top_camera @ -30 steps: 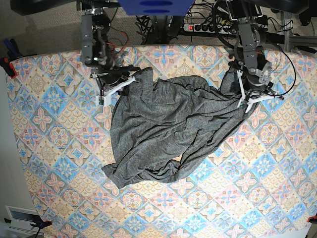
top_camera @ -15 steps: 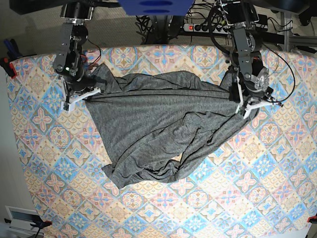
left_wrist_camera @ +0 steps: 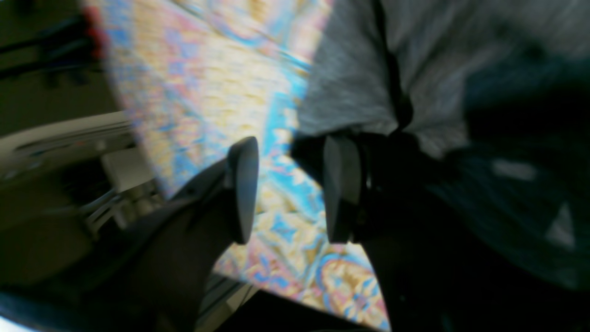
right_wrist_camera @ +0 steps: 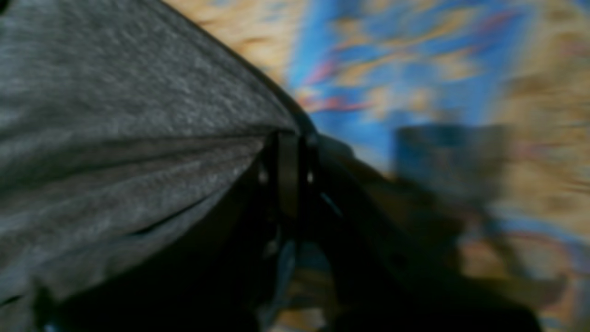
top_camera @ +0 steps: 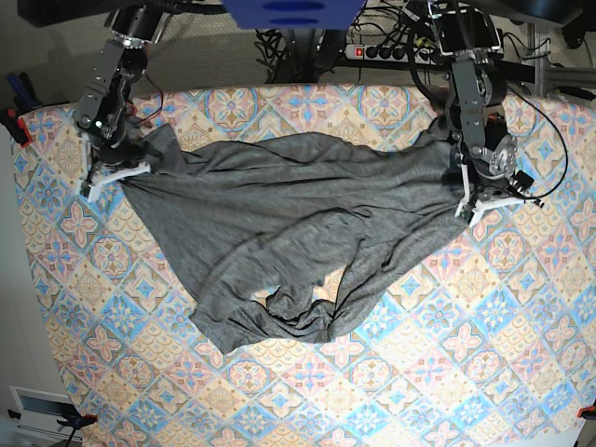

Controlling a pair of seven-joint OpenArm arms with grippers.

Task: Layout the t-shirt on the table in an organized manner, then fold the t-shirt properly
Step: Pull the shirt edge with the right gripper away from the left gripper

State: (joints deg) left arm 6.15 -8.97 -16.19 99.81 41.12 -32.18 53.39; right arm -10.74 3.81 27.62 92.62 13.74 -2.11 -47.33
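Across the table the t-shirt lies stretched wide between both arms, its lower part rumpled and bunched. At one end the right gripper is clamped on the cloth. At the other the left gripper stands with jaws parted, nothing between them, shirt just beside.

Base view: high overhead, facing straight down, far enough to take in whole table and both arms. Left wrist view: very close, low over table edge, looking along jaws — blurred. Right wrist view: closer yet, pressed against t-shirt, heavily blurred. Shared by all three: grey t-shirt on patterned cloth — wrist views at opposite ends.
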